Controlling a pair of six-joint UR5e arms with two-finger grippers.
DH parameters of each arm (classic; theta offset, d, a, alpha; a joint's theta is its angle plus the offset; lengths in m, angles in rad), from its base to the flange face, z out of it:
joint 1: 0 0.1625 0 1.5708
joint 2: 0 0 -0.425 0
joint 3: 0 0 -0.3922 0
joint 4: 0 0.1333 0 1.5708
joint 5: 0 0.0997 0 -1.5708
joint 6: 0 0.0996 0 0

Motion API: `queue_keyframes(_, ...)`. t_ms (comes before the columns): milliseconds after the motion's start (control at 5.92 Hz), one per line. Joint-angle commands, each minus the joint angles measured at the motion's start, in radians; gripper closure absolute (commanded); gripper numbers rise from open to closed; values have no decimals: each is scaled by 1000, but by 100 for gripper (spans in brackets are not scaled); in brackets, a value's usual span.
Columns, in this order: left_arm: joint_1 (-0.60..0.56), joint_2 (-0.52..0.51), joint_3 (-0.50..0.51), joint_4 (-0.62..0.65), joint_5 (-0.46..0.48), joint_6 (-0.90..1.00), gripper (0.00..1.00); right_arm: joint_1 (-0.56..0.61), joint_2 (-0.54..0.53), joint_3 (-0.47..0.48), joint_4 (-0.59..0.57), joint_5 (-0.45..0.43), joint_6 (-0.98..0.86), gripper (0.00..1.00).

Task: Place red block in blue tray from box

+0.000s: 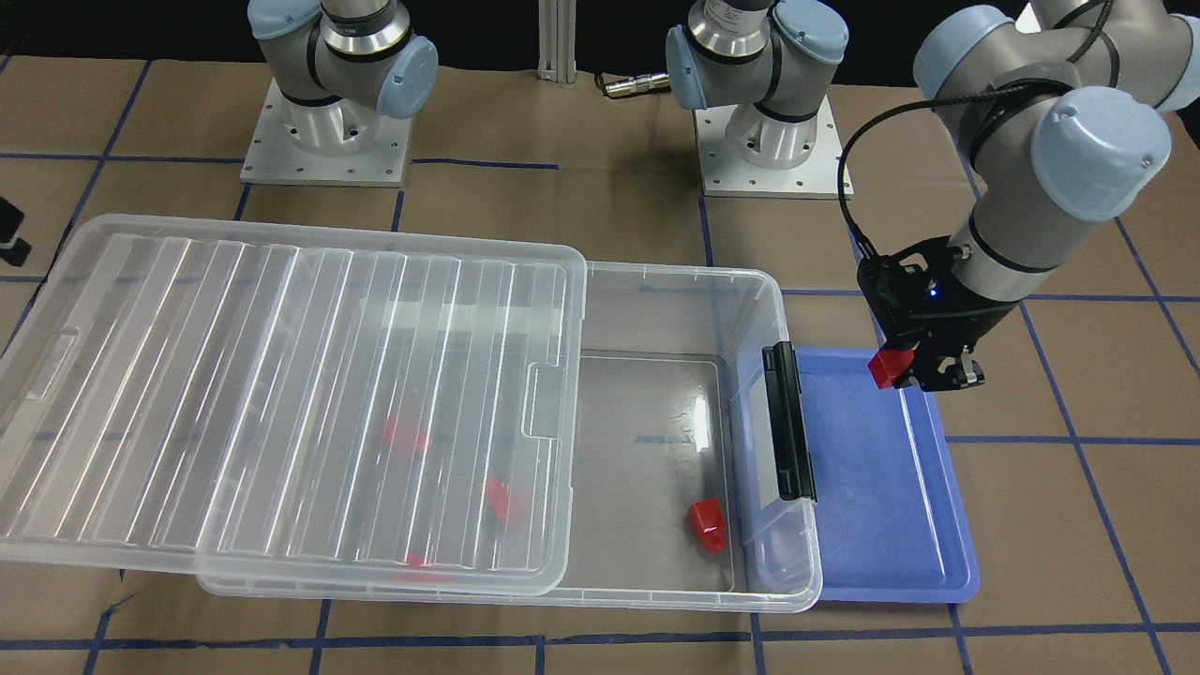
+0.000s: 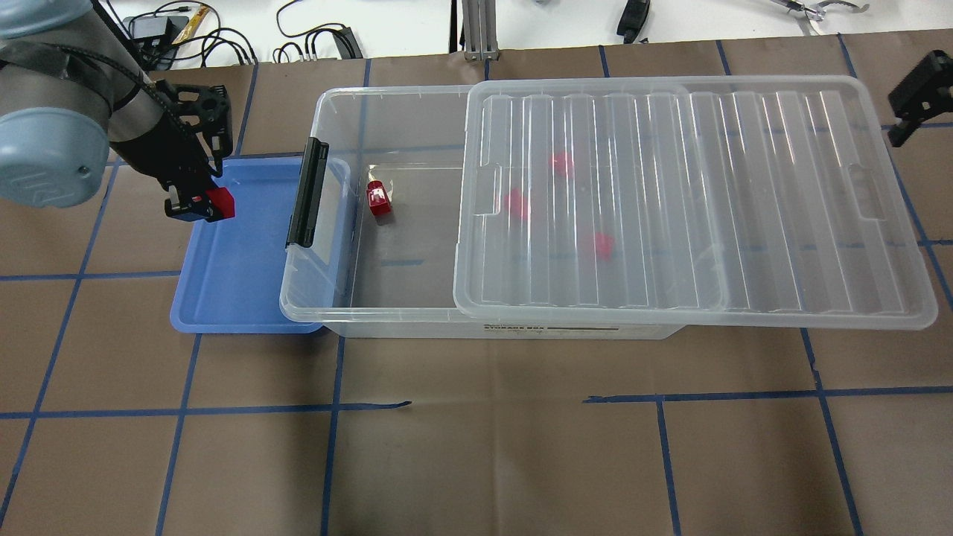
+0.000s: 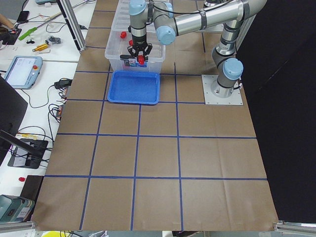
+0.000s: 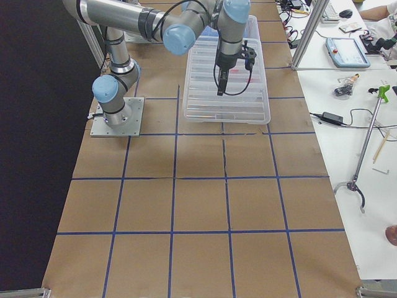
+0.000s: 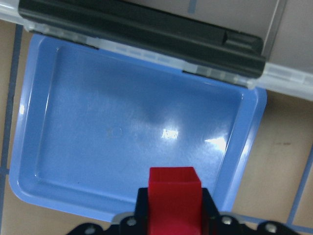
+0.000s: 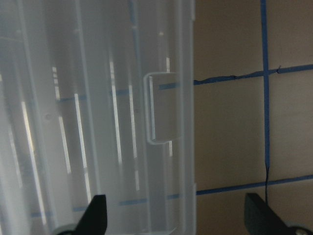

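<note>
My left gripper is shut on a red block and holds it above the blue tray, near the tray's middle. The left wrist view shows the block between the fingers over the empty tray. The clear box lies beside the tray, its ribbed lid slid partly off. One red block lies uncovered in the box near the latch end; three more show through the lid. My right gripper is open and empty above the lid's far end.
The box's black latch bar overhangs the tray's edge. The lid sticks out past the box toward my right gripper. The table is brown paper with blue tape lines. The arm bases stand behind the box.
</note>
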Motion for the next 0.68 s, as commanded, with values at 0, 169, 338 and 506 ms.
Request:
queue_keyframes(0, 38, -121, -35, 103, -10, 163, 90, -181, 117, 99, -178, -62, -141, 0)
queue_keyframes(169, 40, -192, -33, 151, -41, 212, 90, -203, 127, 171, -243, -64, -156, 0)
queue_keyframes(338, 40, -239, -33, 176, -47, 231, 90, -204, 116, 258, -259, -61, -153, 0)
queue_keyframes(506, 40, -266, -35, 208, -49, 234, 90, -204, 86, 300, -250, -50, -140, 0)
